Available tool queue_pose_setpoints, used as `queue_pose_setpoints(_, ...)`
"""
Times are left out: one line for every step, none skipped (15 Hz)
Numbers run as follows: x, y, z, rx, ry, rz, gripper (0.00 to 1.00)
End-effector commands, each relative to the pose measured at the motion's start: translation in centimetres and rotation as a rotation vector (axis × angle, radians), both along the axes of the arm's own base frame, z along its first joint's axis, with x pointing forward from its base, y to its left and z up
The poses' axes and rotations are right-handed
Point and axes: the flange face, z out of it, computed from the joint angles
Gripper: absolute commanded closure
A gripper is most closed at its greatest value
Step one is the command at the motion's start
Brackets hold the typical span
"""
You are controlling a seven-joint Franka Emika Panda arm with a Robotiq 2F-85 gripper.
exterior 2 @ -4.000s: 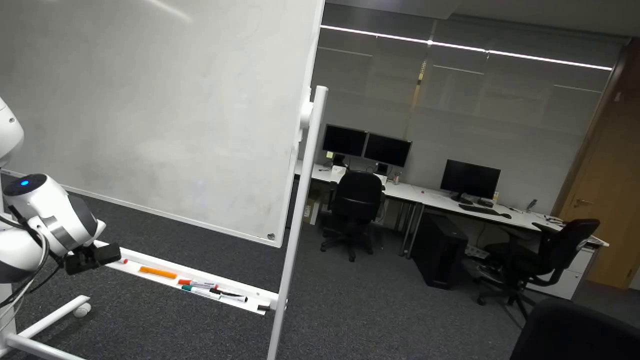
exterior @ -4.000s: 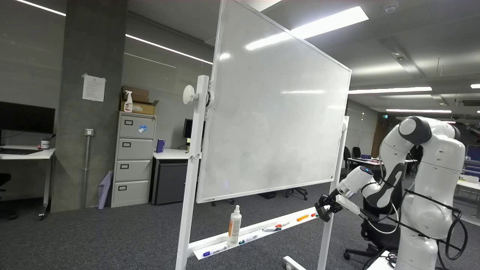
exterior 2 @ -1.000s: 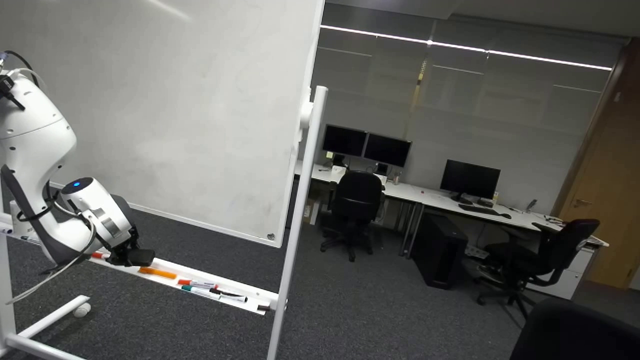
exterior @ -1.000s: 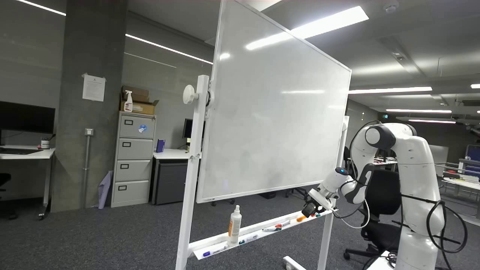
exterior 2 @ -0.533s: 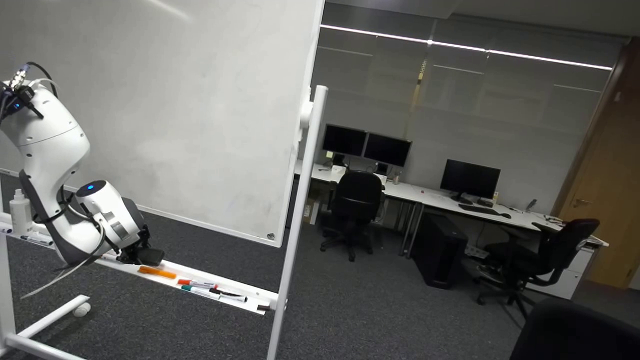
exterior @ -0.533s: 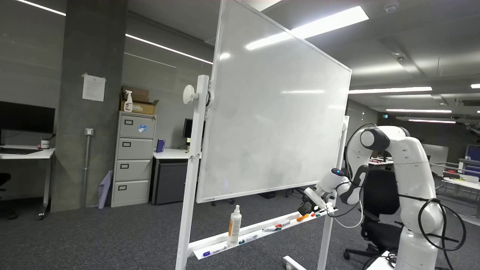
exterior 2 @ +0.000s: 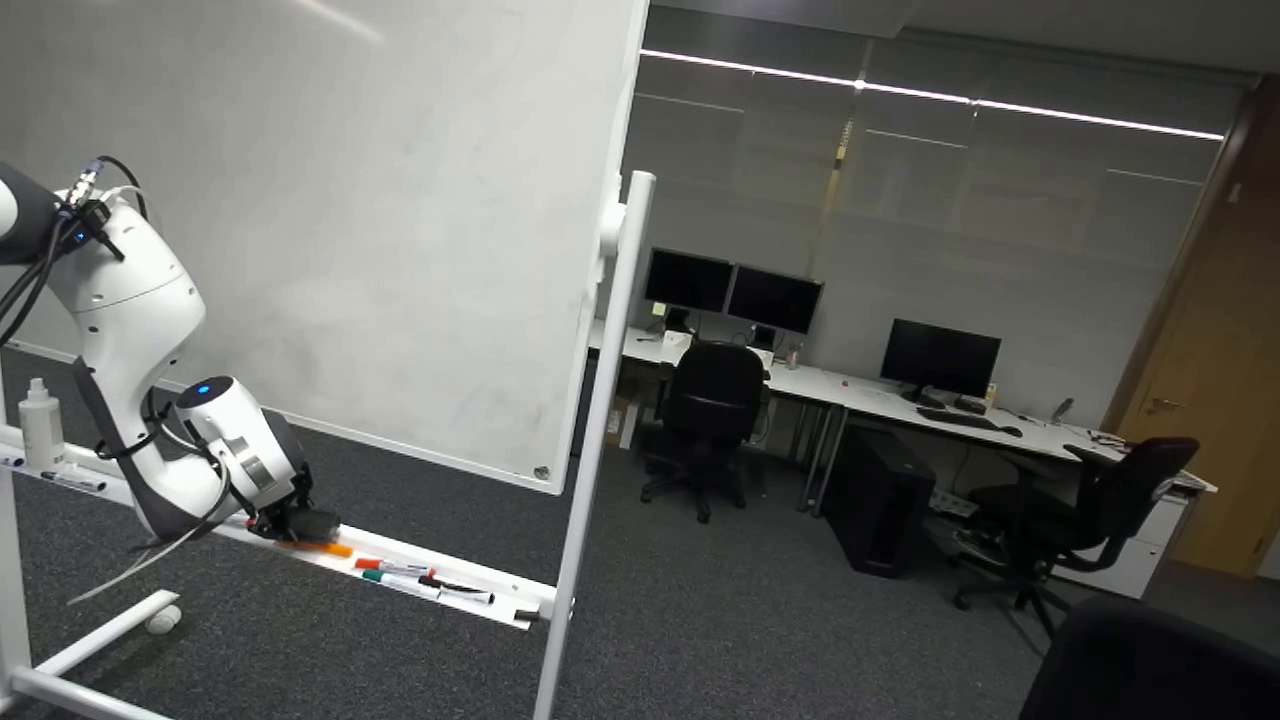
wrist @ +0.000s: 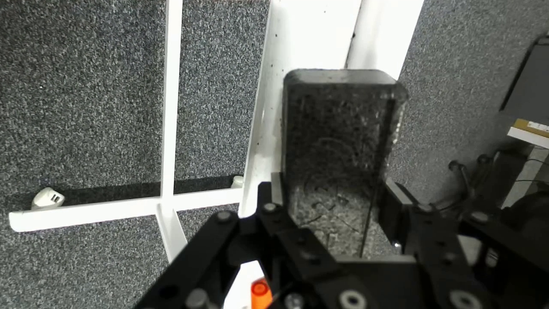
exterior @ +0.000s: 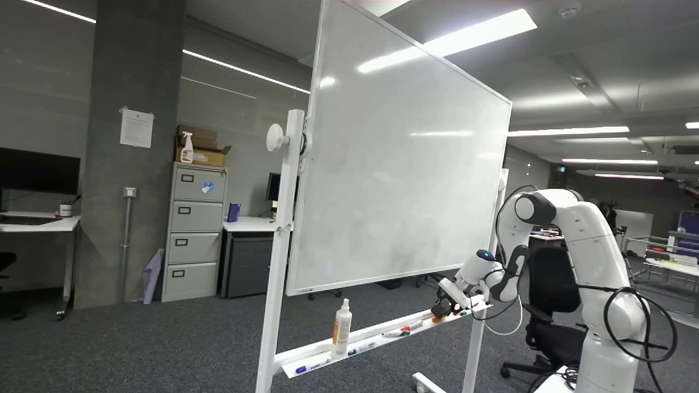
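Note:
My gripper (wrist: 332, 193) is shut on a dark, worn block that looks like a whiteboard eraser (wrist: 339, 124), its fingers on either side. The block points away from the wrist and overlaps the white pen tray (wrist: 306, 38) in the wrist view. In both exterior views the held block (exterior 2: 314, 525) (exterior: 440, 310) is low over the tray, by an orange marker (exterior 2: 330, 549) that it partly hides. Whether the block touches the tray or marker I cannot tell. The orange end of a marker (wrist: 260, 296) shows beneath the gripper in the wrist view.
Above the tray rises the large whiteboard (exterior: 398, 164). A spray bottle (exterior: 342, 330) stands on the tray. Red (exterior 2: 395, 567), green (exterior 2: 400, 583) and black (exterior 2: 468, 592) markers lie along it. The stand's white post (exterior 2: 600, 430) and an office chair (exterior: 552, 278) are near.
Over these seconds my gripper has carried the block along the tray and lower, from beside the post to over the orange marker. In the last half second it sank slightly. The grip stayed shut.

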Motion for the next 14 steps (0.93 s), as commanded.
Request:
queue_pose_setpoints(0.58, -0.3, -0.11, 0.017, -0.008, -0.032, 0.7)
queue_pose_setpoints(0.47, -0.21, -0.29, 0.02, -0.003, -0.038, 0.7)
queue_pose_setpoints(0.43, -0.15, -0.41, 0.023, 0.0, -0.042, 0.7)
queue_pose_setpoints(0.39, -0.08, -0.54, 0.026, 0.004, -0.051, 0.7)
queue_pose_setpoints(0.31, -0.01, -0.75, 0.032, 0.008, -0.057, 0.7)
queue_pose_setpoints(0.24, 0.05, -0.88, 0.034, 0.012, -0.064, 0.7)
queue_pose_setpoints(0.29, 0.07, -0.93, 0.038, 0.011, -0.066, 0.7)
queue_pose_setpoints(0.33, 0.08, -0.89, 0.039, 0.01, -0.07, 0.7)
queue_pose_setpoints(0.42, 0.03, -0.8, 0.041, 0.006, -0.071, 0.7)
queue_pose_setpoints(0.5, 0.01, -0.68, 0.041, 0.003, -0.07, 0.7)
queue_pose_setpoints(0.57, -0.01, -0.62, 0.04, 0.001, -0.068, 0.7)
queue_pose_setpoints(0.65, 0.0, -0.53, 0.038, -0.001, -0.067, 0.7)
queue_pose_setpoints(0.72, 0.01, -0.47, 0.038, -0.003, -0.065, 0.7)
queue_pose_setpoints(0.76, 0.01, -0.44, 0.038, -0.004, -0.064, 0.7)
